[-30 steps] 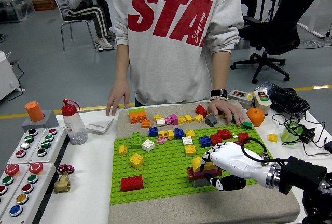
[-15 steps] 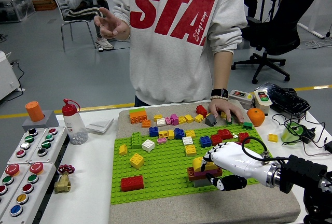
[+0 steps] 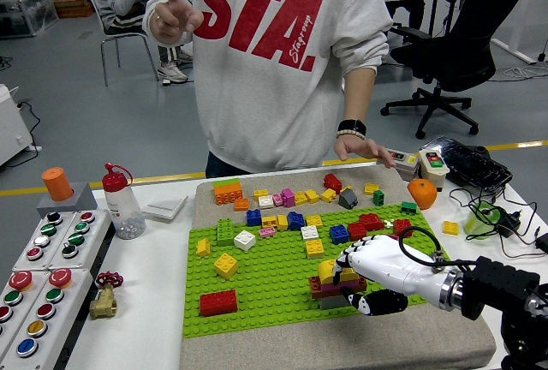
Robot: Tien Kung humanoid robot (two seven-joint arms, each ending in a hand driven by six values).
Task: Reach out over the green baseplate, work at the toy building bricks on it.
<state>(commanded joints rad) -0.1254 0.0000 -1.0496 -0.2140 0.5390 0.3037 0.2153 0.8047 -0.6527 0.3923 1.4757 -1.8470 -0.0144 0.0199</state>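
Gripping brick stack (image 3: 330, 283), robot hand (image 3: 370, 274) curled.

High head view, facing forward and down (single camera), white table (image 3: 163, 284) close

Bricks (image 3: 294, 220) sit on the baseplate (image 3: 274, 280) (mostly far side); bottle (image 3: 121, 202) stands left of it.

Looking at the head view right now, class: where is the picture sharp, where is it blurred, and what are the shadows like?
Head view: the green baseplate, its bricks and the right hand are sharp; the person's raised hand looks slightly motion-blurred; lighting is even and shadows are soft, with only a faint one under the right hand.
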